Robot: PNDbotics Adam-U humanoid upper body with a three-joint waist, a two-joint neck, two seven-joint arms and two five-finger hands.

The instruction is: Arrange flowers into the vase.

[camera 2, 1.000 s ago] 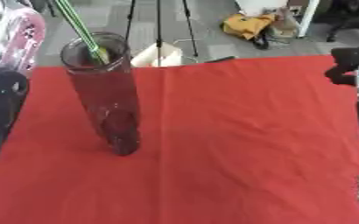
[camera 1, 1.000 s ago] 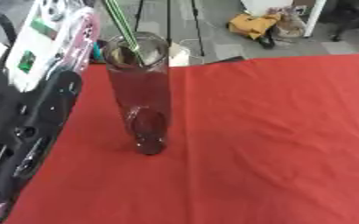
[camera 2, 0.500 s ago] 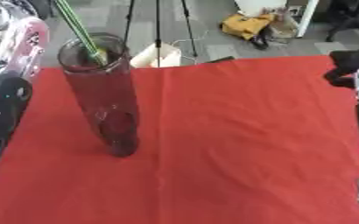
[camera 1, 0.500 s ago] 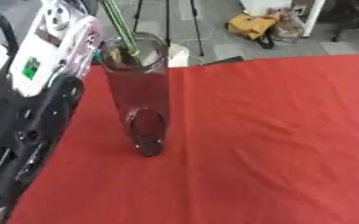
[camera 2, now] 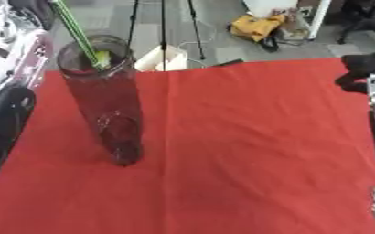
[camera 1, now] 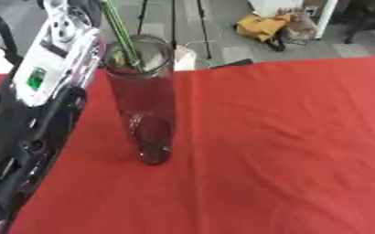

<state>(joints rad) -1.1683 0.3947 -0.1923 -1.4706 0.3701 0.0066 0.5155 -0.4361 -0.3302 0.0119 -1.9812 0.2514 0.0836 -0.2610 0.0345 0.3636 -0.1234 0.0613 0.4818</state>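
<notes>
Flowers' thin green stems (camera 1: 120,32), light and bendy, already stand in the tall, breakable glass vase (camera 1: 144,103) near the red table's (camera 1: 286,151) far left edge; I'd grasp them low. My hands' fingers I cannot tell.

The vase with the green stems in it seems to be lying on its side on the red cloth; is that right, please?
Not quite: the vase stands upright on the red cloth, with the green stems rising out of its mouth, as the left eye view shows.

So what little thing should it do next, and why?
Probably lift the left arm clear, up and away. The green stems already pass through the mouth of the vase, which stands upright on the red cloth, and the arm is right beside it.
</notes>
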